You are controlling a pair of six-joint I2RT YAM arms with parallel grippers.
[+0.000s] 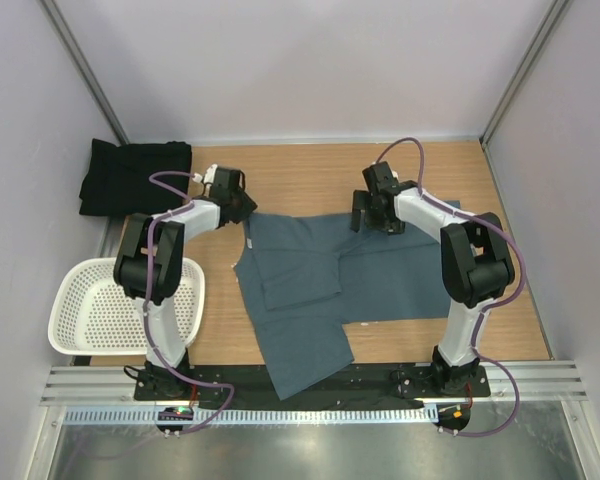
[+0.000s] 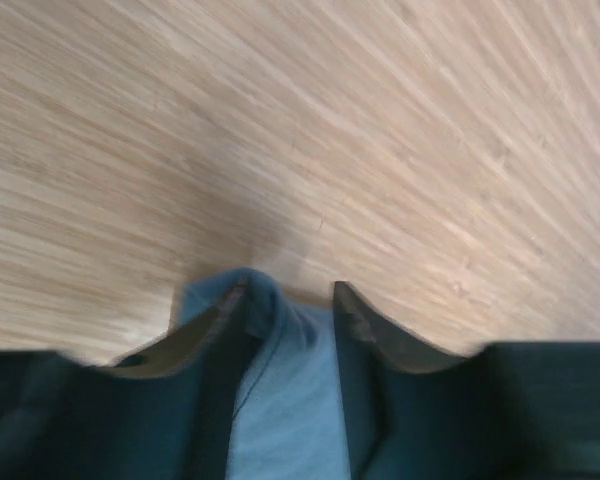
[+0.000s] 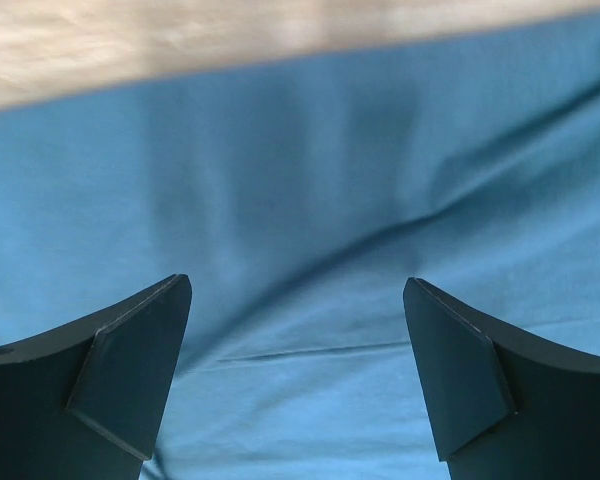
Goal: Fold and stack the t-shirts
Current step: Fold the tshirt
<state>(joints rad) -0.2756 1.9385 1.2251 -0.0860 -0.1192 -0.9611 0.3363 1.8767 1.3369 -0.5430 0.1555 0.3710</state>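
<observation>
— Fingers on the left hand [image 2: 291, 290], what did they have?
— I saw them half closed either side of a raised fold of the blue shirt [image 1: 300, 275], at its far left corner. I couldn't tell if they pinched it.
— And the right hand [image 3: 297, 283]?
— Spread wide, low over the same shirt's far right part, holding nothing. That shirt lay in the middle of the desk [image 1: 310, 180]; the black shirt [image 1: 135, 175] sat folded at the far left corner, well apart.
</observation>
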